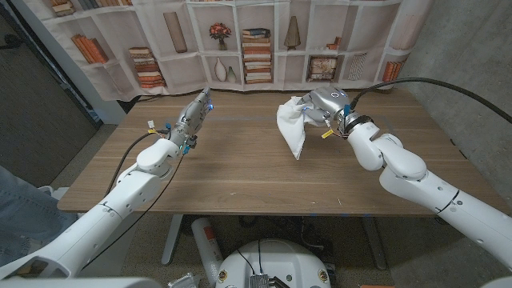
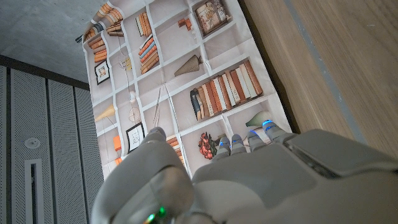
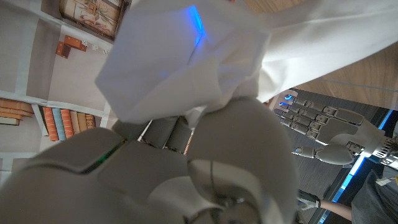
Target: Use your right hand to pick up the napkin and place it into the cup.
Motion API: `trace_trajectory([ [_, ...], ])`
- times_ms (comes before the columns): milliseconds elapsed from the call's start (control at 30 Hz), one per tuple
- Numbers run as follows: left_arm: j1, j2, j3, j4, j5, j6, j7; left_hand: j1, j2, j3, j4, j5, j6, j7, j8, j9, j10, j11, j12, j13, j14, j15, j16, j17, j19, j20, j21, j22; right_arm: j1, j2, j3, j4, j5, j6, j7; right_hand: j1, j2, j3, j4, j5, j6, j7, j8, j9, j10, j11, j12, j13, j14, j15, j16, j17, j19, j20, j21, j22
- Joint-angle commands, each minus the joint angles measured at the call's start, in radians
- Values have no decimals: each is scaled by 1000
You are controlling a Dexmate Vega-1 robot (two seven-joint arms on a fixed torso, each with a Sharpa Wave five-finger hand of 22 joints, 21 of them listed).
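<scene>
My right hand point(image 1: 326, 106) is raised over the right half of the wooden table point(image 1: 240, 176) and grips a white napkin point(image 1: 292, 128). The cloth is bunched in the fingers and its loose end hangs down towards the tabletop. In the right wrist view the crumpled napkin point(image 3: 186, 56) bulges out beyond my right hand point(image 3: 186, 168). My left hand point(image 1: 196, 114) is held above the table's left half, fingers stretched out towards the back and holding nothing. It also shows in the right wrist view as the left hand point(image 3: 323, 124), and close up as the left hand point(image 2: 249, 180).
A curtain printed with bookshelves point(image 1: 240, 48) hangs right behind the table's far edge. A grey wall point(image 1: 472, 56) stands to the right. A person's leg in jeans point(image 1: 16, 196) is at the left edge of the picture.
</scene>
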Motion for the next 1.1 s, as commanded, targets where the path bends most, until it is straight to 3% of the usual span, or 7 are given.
trace_trajectory([
  [33,30,9,-17,-22,-3,-10,14,2,11,-1,1,-2,-6,2,-1,3,-4,0,1,2,-22,7,0,4,-81,3,-3,3,53,30,-31,39,-5,0,13,14,23,6,5,5,6,1,-3,4,30,-19,-2,2,30,-23,1,1,-13,-4,14,7],
  [933,65,22,-35,-45,-2,-15,24,5,12,-3,-1,-3,-6,2,-1,3,-3,0,2,2,-23,7,0,4,-78,3,-7,3,170,109,-118,149,-40,-17,24,17,28,10,5,4,5,-2,-11,5,32,-23,-14,4,31,-23,0,2,-27,-4,29,7],
  [1100,65,22,-36,-44,-2,-16,24,5,12,-4,-1,-3,-5,2,-1,3,-3,0,2,2,-23,7,0,4,-78,3,-8,3,192,114,-148,166,-103,-38,15,15,29,10,6,3,6,-3,-12,5,37,-21,-16,5,30,-23,0,2,-30,-4,33,7],
])
